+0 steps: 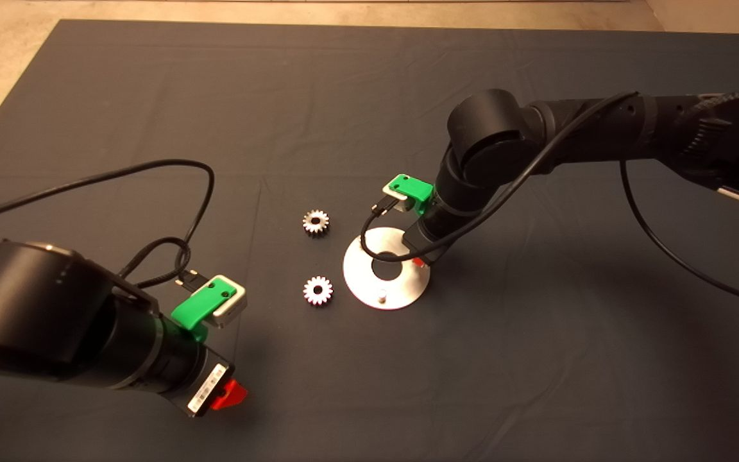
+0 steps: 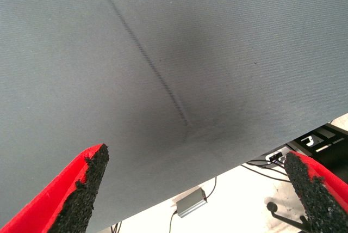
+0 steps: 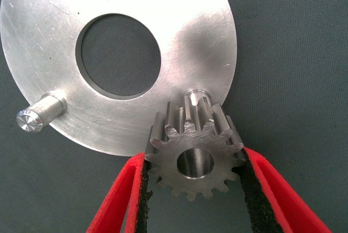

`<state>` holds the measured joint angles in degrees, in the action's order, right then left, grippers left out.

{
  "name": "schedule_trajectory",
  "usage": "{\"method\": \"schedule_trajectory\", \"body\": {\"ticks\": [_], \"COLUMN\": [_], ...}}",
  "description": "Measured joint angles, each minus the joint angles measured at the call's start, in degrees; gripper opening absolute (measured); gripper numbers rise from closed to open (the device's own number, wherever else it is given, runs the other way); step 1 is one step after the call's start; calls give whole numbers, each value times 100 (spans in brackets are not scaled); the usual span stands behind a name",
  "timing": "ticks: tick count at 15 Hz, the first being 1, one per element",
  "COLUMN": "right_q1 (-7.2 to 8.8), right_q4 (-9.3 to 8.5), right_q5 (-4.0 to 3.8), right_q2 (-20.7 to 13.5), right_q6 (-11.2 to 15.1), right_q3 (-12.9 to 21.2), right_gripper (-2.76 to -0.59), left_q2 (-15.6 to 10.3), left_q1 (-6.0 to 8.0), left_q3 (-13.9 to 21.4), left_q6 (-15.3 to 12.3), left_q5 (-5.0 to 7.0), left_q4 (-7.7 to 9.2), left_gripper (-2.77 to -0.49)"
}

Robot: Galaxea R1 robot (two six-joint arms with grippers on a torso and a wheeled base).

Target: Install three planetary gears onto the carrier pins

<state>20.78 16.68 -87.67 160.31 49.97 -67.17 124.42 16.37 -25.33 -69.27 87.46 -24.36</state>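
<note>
The carrier disc (image 1: 358,273) lies flat at mid-mat, with one carrier pin (image 1: 382,296) showing at its near edge. Two planetary gears (image 1: 315,222) (image 1: 318,290) lie on the mat just left of the disc. My right gripper (image 1: 418,260) hangs over the disc's right rim. In the right wrist view it (image 3: 194,157) is shut on a third gear (image 3: 187,135), held by its teeth beside one pin (image 3: 197,96); that pin is not in the gear's hole. A second pin (image 3: 38,114) stands free on the disc (image 3: 163,15). My left gripper (image 1: 228,394) waits at the lower left, open (image 2: 197,157).
A black cable (image 1: 196,212) loops from the left arm across the mat toward the left gears. The left wrist view shows a crease in the mat (image 2: 157,75), the mat's edge, and floor beyond it with a small grey box (image 2: 190,203) and cables.
</note>
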Motion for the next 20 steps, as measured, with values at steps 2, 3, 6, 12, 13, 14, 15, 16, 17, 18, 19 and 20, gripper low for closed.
{"method": "schedule_trajectory", "body": {"ticks": [2, 3, 6, 12, 13, 14, 15, 16, 17, 18, 19, 20], "right_q1": [0, 0, 2, 5, 5, 5, 5, 5, 5, 5, 5, 5], "right_q4": [19, 27, 46, 66, 66, 68, 68, 73, 77, 88, 95, 104], "right_q5": [2, 2, 2, 7, 7, 7, 5, 5, 7, 5, 5, -2], "right_q2": [2, 2, 33, 37, 37, 37, 39, 39, 39, 39, 41, 50], "right_q6": [-2, -5, -22, -24, -24, -26, -26, -26, -26, -26, -27, -28], "right_q3": [0, -9, -69, -105, -105, -105, -105, -105, -105, -105, -110, -116], "right_gripper": [-233, -233, -233, -233, -233, -233, -233, -233, -233, -233, -233, -233], "left_q2": [-9, -16, -18, -16, -16, -16, -16, -16, -16, -16, -16, -16], "left_q1": [0, 0, 0, 0, 0, 0, 0, 0, 0, 0, 0, 0], "left_q3": [0, 0, 0, 0, 0, 0, 0, 0, 0, 0, 0, 0], "left_q6": [0, 0, 0, 0, 0, 0, 0, 0, 0, 0, 0, 0], "left_q5": [0, 0, 0, 0, 0, 0, 0, 0, 0, 0, 0, 0], "left_q4": [-1, -2, -1, 0, 0, -2, 0, -2, -1, -1, -1, 0], "left_gripper": [-93, -93, -93, -93, -93, -93, -93, -93, -93, -93, -93, -93]}}
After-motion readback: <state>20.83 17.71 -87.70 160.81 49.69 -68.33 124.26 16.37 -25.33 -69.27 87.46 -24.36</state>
